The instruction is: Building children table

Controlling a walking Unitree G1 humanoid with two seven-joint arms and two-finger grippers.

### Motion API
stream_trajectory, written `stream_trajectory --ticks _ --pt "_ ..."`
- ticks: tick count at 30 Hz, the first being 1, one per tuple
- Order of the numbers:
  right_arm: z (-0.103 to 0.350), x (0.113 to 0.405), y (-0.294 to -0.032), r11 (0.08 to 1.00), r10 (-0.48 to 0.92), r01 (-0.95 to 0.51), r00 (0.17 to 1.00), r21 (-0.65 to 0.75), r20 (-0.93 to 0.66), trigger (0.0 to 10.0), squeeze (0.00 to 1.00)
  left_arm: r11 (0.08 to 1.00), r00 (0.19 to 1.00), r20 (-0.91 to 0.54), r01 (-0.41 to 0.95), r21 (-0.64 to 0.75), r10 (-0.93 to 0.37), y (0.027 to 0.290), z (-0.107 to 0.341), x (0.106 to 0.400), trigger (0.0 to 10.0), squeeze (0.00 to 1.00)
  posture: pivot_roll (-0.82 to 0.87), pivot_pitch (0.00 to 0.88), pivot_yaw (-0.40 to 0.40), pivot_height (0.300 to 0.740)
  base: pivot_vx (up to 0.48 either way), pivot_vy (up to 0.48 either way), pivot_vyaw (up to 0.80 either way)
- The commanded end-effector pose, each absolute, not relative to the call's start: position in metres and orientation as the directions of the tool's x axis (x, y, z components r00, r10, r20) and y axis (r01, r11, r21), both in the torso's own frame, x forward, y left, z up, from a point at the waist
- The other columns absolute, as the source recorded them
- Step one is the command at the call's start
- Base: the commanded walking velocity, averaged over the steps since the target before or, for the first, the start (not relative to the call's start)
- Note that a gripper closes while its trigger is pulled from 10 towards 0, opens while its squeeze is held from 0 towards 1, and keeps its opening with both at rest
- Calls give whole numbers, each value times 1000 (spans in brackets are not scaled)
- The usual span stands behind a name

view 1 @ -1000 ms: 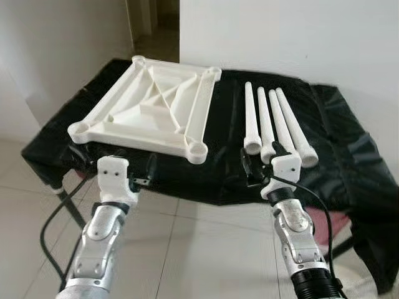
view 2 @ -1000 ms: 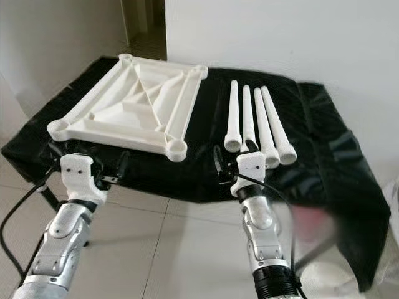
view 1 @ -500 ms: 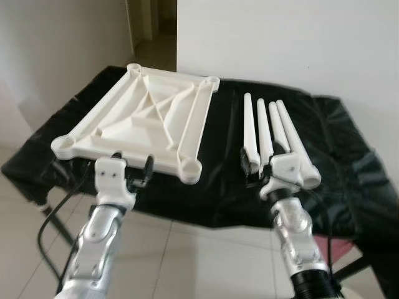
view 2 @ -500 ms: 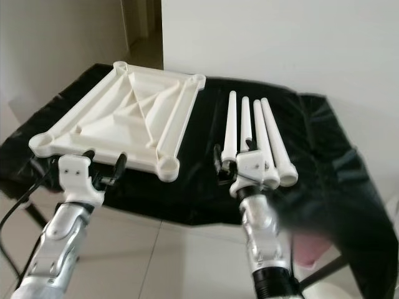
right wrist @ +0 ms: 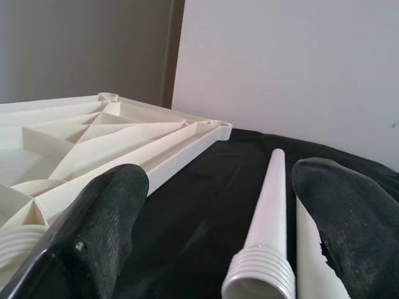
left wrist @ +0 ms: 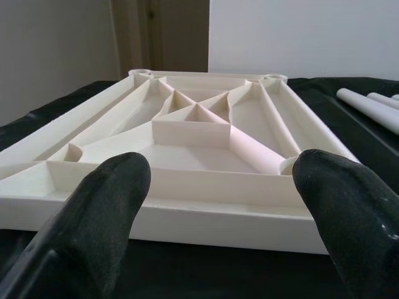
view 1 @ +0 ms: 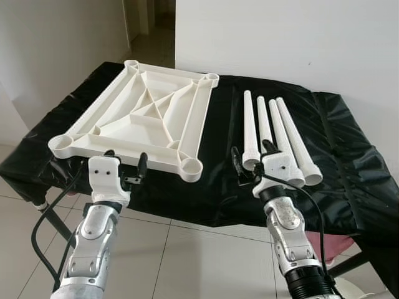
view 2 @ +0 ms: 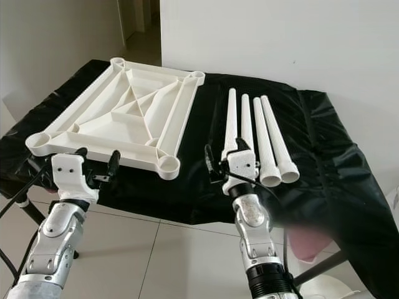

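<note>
Parts for a small table lie on a black cloth draped over a stand, which is set against a white wall on a pale tiled floor. There is one white plastic tabletop, lying upside down with its ribbed underside up; four round corner sockets can be counted on it. To its right, apart from it, four white tapered legs lie side by side, nearly touching, their wide threaded ends toward the robot and their narrow ends toward the wall.

The left gripper is held just before the near edge of the tabletop, its two black fingers spread wide with nothing between them; in the left wrist view the near rim of the tabletop spans the gap.

The right gripper is at the near ends of the legs, its two fingers also spread apart and holding nothing. In the right wrist view the threaded end of the leftmost leg lies in the gap between them, and another leg is partly hidden behind one finger. Whether the fingers touch a leg cannot be told.
</note>
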State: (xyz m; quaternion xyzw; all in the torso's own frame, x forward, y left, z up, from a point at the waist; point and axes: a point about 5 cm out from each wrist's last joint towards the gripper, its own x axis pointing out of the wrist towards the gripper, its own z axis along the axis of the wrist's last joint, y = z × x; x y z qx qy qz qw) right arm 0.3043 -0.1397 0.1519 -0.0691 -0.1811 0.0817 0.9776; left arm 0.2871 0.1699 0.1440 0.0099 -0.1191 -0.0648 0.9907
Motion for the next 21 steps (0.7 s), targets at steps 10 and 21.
stream_trajectory --ticks 10,21 --pt "150 305 -142 976 178 -125 928 -177 326 10000 0 991 965 224 132 29 -135 169 143 290 10000 0 33 32 -20 740 255 0 0" --pt "149 305 -142 974 188 -134 928 -181 322 10000 0 992 967 222 122 20 -124 170 142 288 10000 0 39 36 -30 740 267 0 0"
